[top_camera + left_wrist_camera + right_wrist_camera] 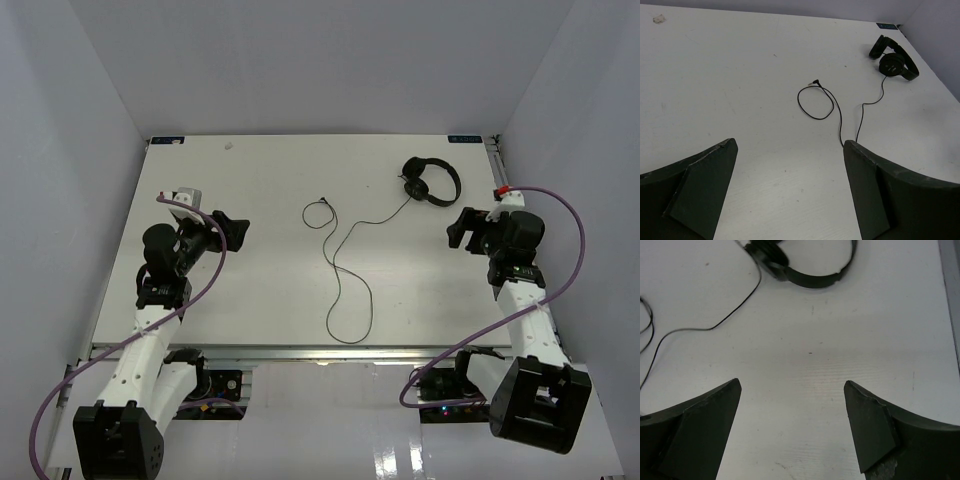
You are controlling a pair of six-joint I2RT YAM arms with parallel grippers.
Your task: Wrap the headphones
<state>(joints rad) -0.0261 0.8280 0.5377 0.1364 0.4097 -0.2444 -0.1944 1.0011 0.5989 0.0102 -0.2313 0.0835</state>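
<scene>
With left gripper (233, 231) and right gripper (461, 229) both spread and empty, we find the headphones (430, 182) far right on the table (250, 320), cord (345, 270) sprawled centrally, best gathered from the plug (815, 83) inward

Tabletop (270, 180): white, matt, lightly scuffed. Headphones (891, 65): black plastic with a slight sheen. Fingers (700, 195) of the left hand (790, 147): dark, matt, rough-edged plastic.

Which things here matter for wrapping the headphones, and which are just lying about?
For the job:
- headphones
- thin black cord
- plug at the cord's end

Just lying about:
- small pale scrap near the far left corner
- blue label at the far right corner
</scene>
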